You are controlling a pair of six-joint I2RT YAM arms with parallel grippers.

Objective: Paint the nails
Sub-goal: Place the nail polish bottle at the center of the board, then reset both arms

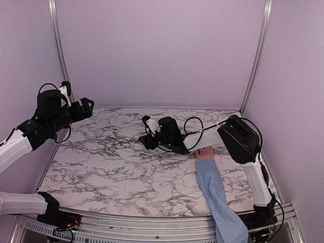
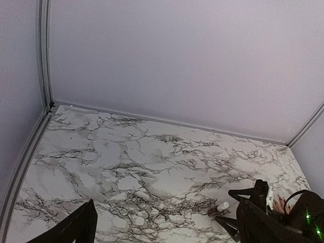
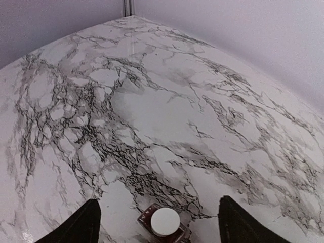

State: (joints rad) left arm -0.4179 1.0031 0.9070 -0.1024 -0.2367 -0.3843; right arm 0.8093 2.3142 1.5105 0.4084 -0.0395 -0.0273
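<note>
Nails (image 1: 202, 149) point toward the back wall; sleeved forearm (image 1: 217, 197) runs near-to-far, leaning left. Right claw (image 3: 158, 201) spread astride a bottle (image 3: 166, 221) lying on its side; left claw (image 2: 162, 225) spread.

your left arm (image 1: 23, 136) is raised at the left side with the elbow bent. your left gripper (image 1: 88, 105) points toward the middle, its fingers (image 2: 76, 228) spread wide and holding nothing. your right arm (image 1: 253, 174) rises from its base, folds at the elbow and reaches leftward, wrist low. your right gripper (image 1: 146, 135) has its fingers (image 3: 81, 225) parted, clamping nothing.
</note>
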